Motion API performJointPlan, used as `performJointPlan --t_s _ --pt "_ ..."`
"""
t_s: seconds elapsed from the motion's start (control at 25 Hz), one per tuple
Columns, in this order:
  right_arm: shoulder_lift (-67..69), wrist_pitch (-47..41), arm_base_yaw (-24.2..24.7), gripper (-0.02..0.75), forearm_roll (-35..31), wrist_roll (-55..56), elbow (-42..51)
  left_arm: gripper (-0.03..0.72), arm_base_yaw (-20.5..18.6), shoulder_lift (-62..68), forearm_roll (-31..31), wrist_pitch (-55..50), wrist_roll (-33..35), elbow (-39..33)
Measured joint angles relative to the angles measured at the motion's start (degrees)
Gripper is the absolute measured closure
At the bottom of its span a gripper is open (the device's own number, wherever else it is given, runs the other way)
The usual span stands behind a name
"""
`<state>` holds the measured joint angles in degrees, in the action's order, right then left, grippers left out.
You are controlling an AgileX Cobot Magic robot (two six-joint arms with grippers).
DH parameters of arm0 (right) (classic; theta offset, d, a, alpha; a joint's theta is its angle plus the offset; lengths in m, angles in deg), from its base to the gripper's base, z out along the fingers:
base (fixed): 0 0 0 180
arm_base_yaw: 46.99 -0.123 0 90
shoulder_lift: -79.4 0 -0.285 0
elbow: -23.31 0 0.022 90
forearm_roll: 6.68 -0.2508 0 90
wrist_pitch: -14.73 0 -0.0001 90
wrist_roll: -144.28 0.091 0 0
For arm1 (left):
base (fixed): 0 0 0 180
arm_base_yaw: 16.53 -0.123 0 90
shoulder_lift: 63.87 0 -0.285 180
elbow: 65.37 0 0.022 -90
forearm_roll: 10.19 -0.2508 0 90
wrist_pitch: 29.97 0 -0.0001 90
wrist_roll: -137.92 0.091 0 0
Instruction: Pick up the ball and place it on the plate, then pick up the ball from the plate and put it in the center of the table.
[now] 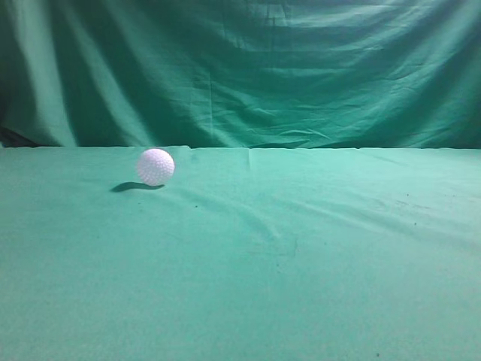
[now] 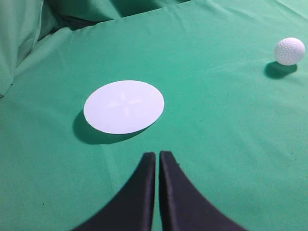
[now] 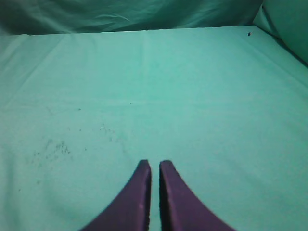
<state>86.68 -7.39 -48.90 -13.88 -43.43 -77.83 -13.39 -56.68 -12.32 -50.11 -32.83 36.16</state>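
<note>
Fingertips of left gripper pressed together, gripping nothing; white plate just ahead-left of them; golf ball far ahead-right, on green table; right gripper likewise clenched, empty.

Backdrop: dark green curtain, draped, with vertical folds at left and horizontal creases at upper right. It hangs directly behind the far edge of the work surface. Light is dim and greenish, shadows falling toward the left.
</note>
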Motion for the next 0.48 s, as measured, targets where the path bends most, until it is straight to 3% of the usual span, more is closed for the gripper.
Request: performJointPlan --t_s 0.48 --pt "0.00 0.00 0.00 0.682 0.00 0.00 0.00 0.688 0.00 0.00 -0.21 -0.08 -1.85 0.00"
